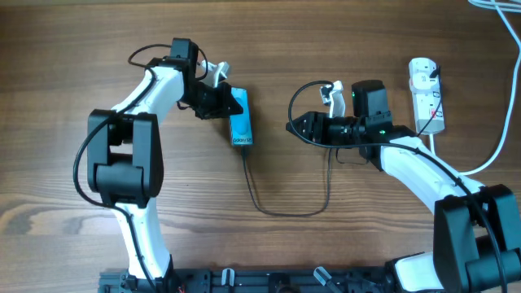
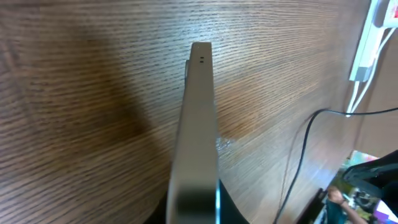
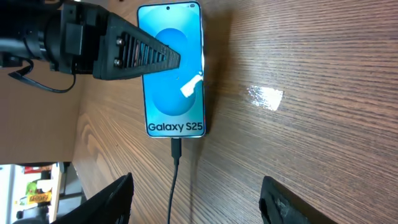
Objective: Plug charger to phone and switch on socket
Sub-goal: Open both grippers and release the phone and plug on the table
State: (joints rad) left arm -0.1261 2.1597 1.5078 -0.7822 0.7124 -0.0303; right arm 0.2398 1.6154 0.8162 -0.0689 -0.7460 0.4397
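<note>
The phone [image 1: 240,124] lies left of centre with its teal screen lit. It also shows in the right wrist view [image 3: 173,68] and edge-on in the left wrist view [image 2: 196,124]. My left gripper [image 1: 220,99] is shut on its far end, one finger [image 3: 134,53] across the screen. The charger cable [image 1: 281,212] has its connector tip [image 3: 176,149] seated in the phone's near end. It loops over the table towards the right arm. My right gripper [image 1: 297,126] is open and empty, its fingers either side of the cable [image 3: 199,208], short of the phone. The white socket [image 1: 425,94] lies at the far right.
A thick white lead [image 1: 501,138] runs from the socket off the right edge of the table. The socket also shows at the top right of the left wrist view [image 2: 367,50]. Both arm bases stand at the front edge.
</note>
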